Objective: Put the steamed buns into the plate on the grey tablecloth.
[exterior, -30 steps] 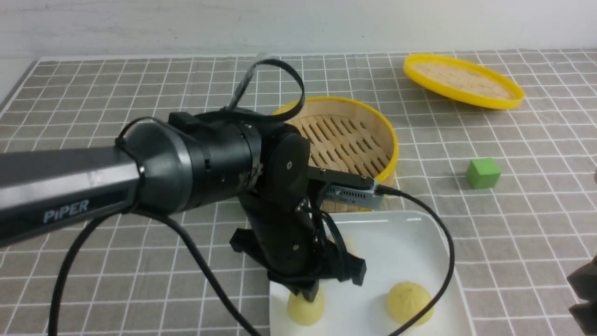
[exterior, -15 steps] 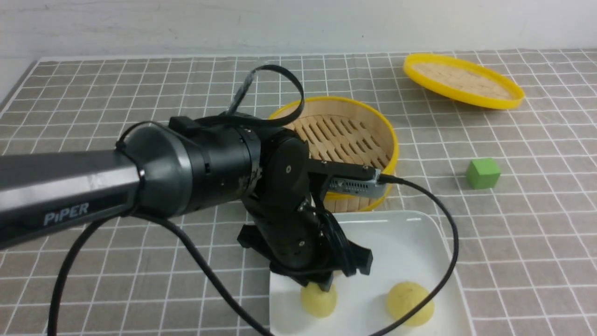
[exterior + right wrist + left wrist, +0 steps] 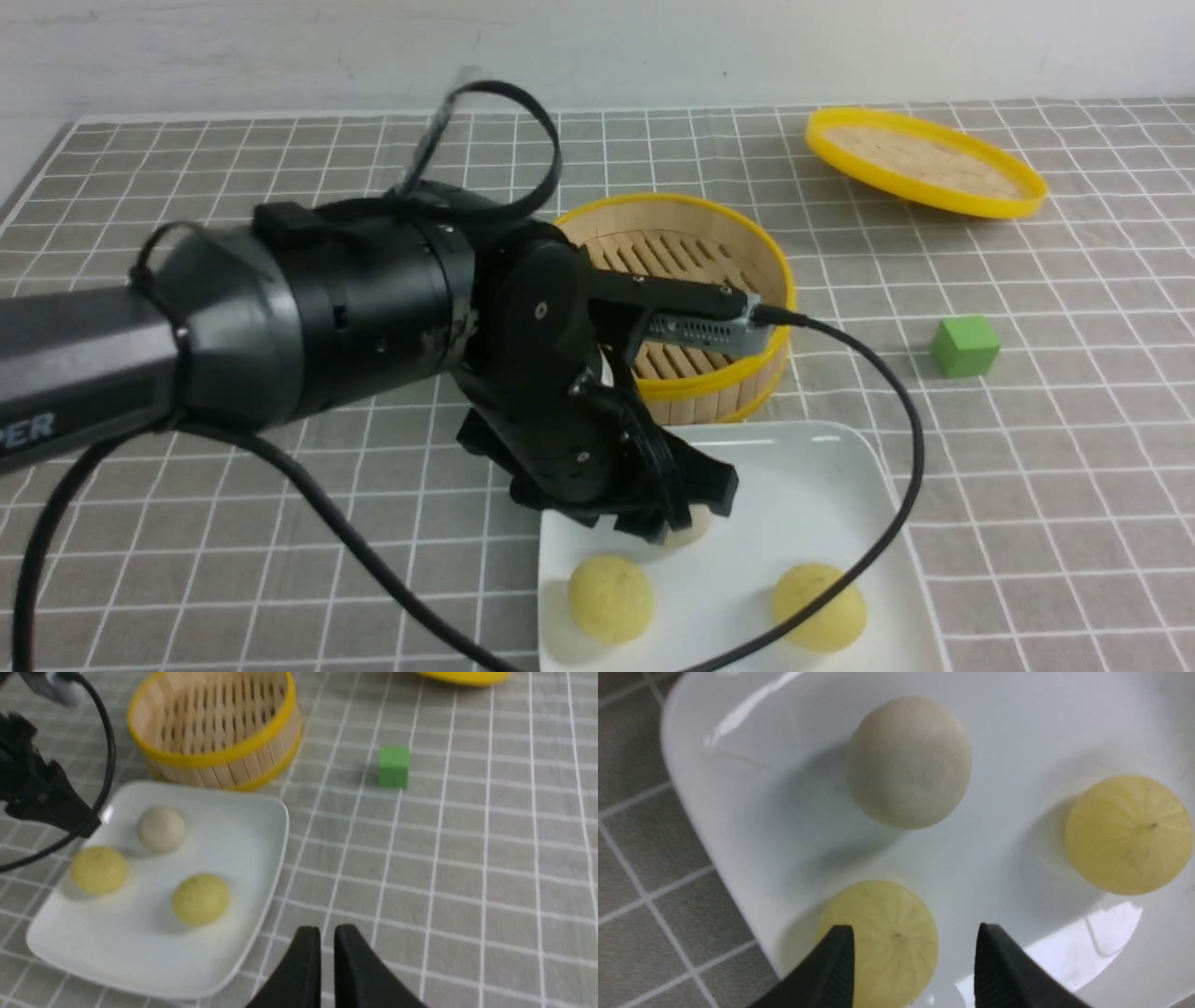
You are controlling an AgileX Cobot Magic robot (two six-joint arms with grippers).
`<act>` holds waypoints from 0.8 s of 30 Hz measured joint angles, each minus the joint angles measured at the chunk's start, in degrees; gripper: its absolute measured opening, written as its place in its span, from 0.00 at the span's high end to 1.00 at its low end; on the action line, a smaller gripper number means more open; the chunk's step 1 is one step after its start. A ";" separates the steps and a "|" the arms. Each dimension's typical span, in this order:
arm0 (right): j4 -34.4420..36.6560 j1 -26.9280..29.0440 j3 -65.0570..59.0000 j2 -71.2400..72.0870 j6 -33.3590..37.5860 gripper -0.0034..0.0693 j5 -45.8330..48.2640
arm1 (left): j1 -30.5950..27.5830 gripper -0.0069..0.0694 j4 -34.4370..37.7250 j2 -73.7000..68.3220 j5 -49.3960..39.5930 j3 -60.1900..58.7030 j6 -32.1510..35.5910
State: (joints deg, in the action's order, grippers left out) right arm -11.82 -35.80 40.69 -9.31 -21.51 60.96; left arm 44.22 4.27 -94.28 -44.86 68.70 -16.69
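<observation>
Left wrist view: left gripper [image 3: 915, 935] jaws open, empty; yellow bun [image 3: 878, 942] lies free beneath them on plate [image 3: 1041, 723].
Change: 1 s ago those jaws were shut at this bun; now open, arm lifted.
Buns: white bun [image 3: 909, 762] and 2nd yellow bun [image 3: 1127, 833] also on plate, apart.
Steamer [image 3: 691, 271]: empty, 12 o'clock of plate.
Right gripper [image 3: 327, 938]: jaws nearly together, empty, over cloth [image 3: 467, 858].
Status: judged done; retreat remains.

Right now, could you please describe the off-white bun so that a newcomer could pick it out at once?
On the grey tablecloth, find the white square plate beside the round bamboo steamer basket. Of the small domed buns in the plate, the off-white bun lies nearest the basket. Its two neighbours are pale yellow; it alone is off-white.
</observation>
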 joint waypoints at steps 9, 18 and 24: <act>-0.66 0.00 -16.66 2.01 -0.24 0.97 -26.48 | 0.00 0.80 -5.19 6.51 -1.49 0.00 -2.33; 7.72 0.00 -20.07 2.01 6.18 0.97 -31.27 | 0.00 0.91 -6.41 6.80 -2.31 0.00 -2.33; 14.44 0.00 -20.39 2.01 15.18 0.97 -31.34 | 0.00 0.91 -7.27 6.80 -2.25 0.00 -2.33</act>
State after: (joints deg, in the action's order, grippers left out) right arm 2.62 -35.80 20.30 -7.30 -6.33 29.62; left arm 44.22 -3.00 -87.48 -47.11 68.70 -19.03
